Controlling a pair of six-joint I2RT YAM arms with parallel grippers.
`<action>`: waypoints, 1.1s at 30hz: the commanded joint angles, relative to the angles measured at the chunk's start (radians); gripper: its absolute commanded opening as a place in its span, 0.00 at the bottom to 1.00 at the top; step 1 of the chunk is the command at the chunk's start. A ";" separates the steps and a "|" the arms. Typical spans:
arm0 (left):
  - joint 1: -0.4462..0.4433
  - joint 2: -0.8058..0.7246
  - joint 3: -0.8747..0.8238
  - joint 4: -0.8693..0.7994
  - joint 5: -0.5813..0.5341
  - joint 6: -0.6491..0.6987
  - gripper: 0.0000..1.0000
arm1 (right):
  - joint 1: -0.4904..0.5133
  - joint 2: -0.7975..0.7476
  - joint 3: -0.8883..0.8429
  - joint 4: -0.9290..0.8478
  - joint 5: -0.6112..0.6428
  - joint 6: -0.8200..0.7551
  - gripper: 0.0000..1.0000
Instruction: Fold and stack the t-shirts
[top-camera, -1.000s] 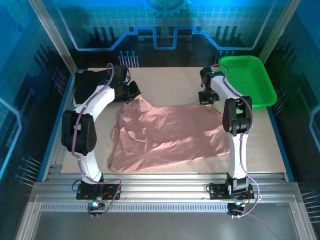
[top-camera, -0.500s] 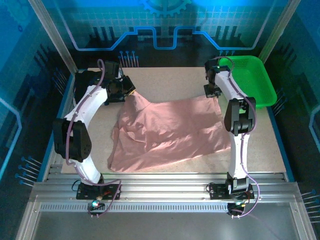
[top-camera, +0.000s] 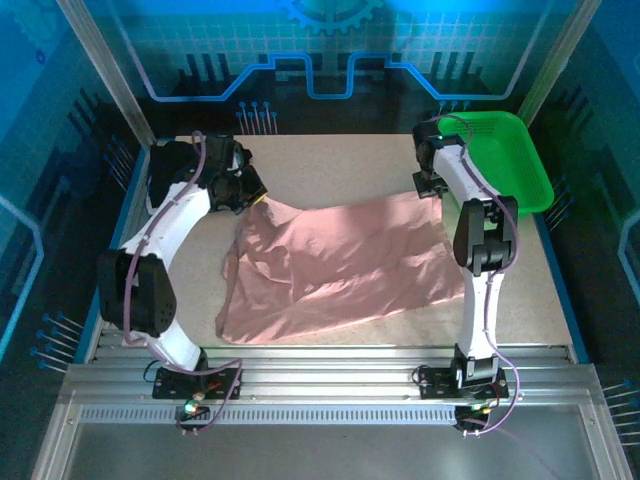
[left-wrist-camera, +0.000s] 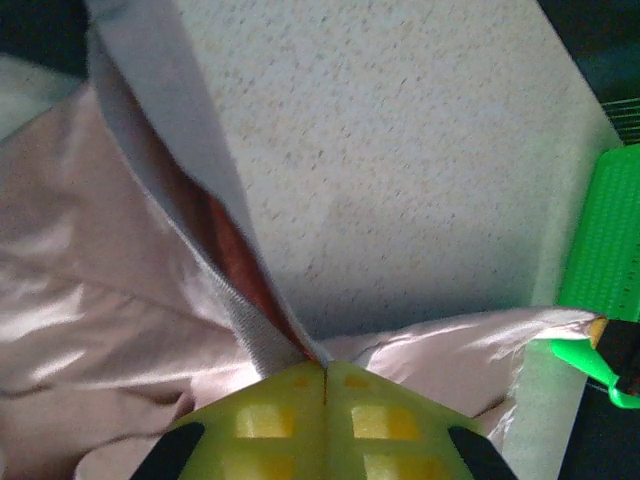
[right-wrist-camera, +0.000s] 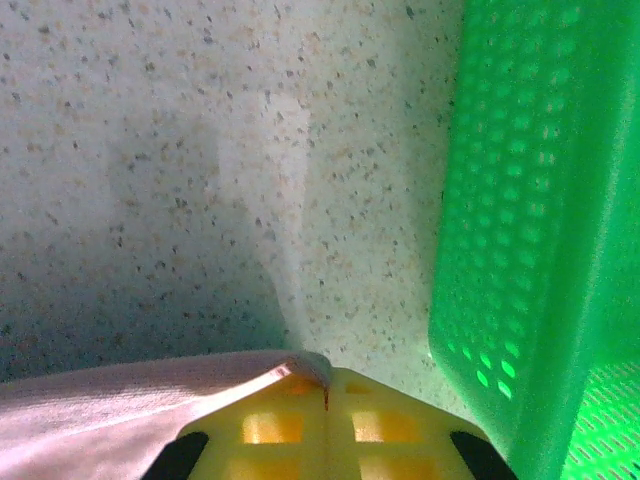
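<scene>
- No text, labels, brands or numbers can be read.
- pink t-shirt (top-camera: 340, 260) — cloth in view is plain, nothing legible.
- back wall (top-camera: 330, 70) — blue gear-and-line graphic, no letters.

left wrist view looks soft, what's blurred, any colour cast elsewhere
Left wrist: the pink t-shirt hem and left gripper nearest the lens are blurred, the table speckle sharper. Right wrist: green basket tints the table. Top external: blue cast.
</scene>
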 joint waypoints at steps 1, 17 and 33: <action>0.002 -0.106 -0.090 -0.007 0.028 -0.038 0.00 | -0.002 -0.098 -0.071 0.030 0.032 0.006 0.00; -0.055 -0.526 -0.535 -0.054 0.018 -0.220 0.00 | 0.005 -0.309 -0.444 0.059 -0.011 0.096 0.00; -0.172 -0.708 -0.750 -0.120 -0.019 -0.353 0.00 | -0.007 -0.371 -0.623 0.050 -0.008 0.166 0.00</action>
